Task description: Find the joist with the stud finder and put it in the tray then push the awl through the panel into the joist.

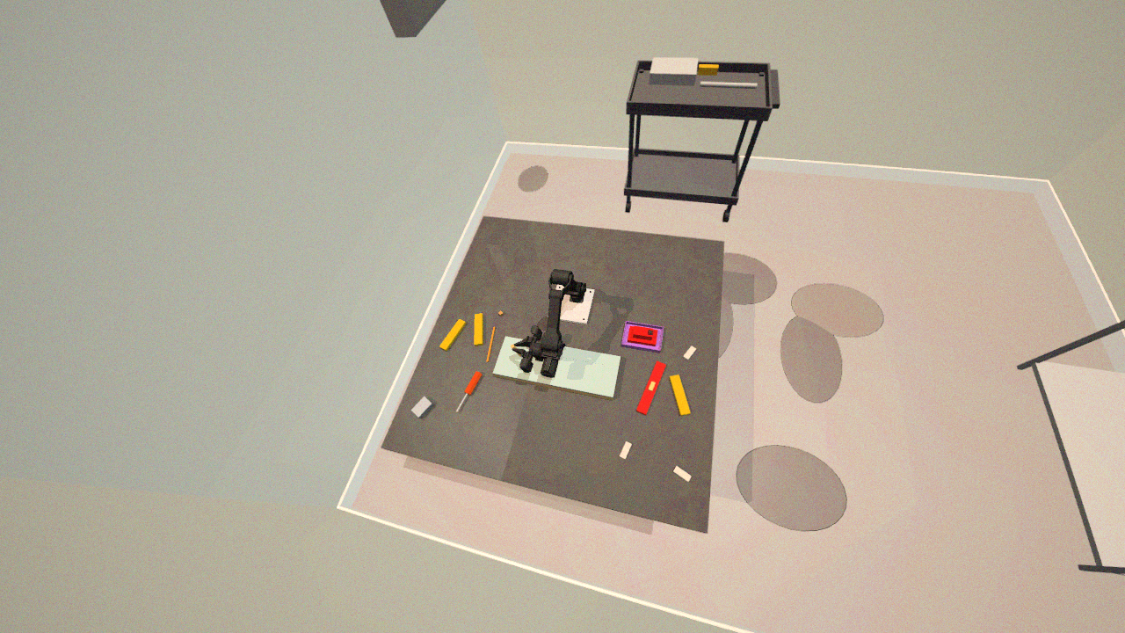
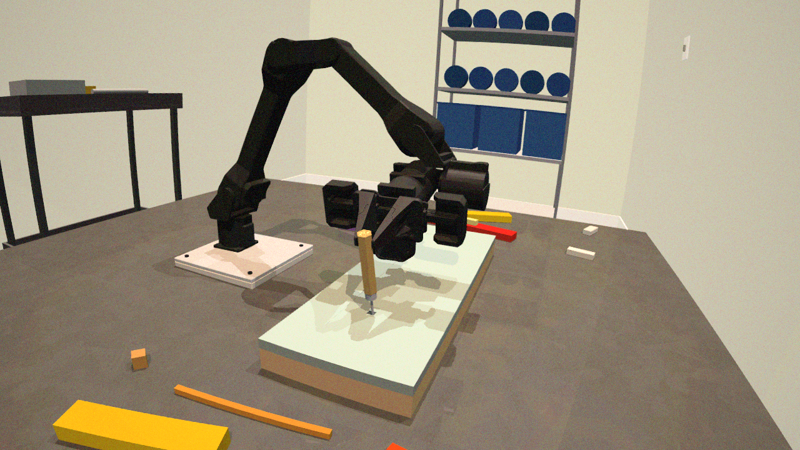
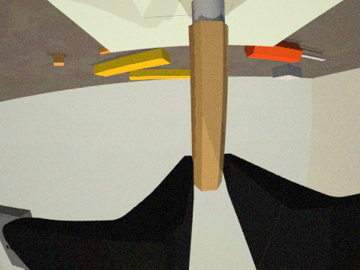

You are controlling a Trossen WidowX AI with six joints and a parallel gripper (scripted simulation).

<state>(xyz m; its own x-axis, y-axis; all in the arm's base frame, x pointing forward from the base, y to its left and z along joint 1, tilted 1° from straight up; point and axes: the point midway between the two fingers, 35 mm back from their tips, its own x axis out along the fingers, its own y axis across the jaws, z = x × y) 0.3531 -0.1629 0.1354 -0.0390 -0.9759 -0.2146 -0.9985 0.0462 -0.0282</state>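
Observation:
My gripper is shut on the top of the awl's wooden handle. The awl stands upright over the pale green floor panel. Its metal tip meets the panel surface near the panel's left end, and only a short length of shaft shows below the ferrule. The red stud finder lies in the purple tray, to the right of the arm's base.
A red screwdriver, yellow blocks, an orange stick and a small cube lie left of the panel. A red bar and a yellow bar lie to its right. A black cart stands behind.

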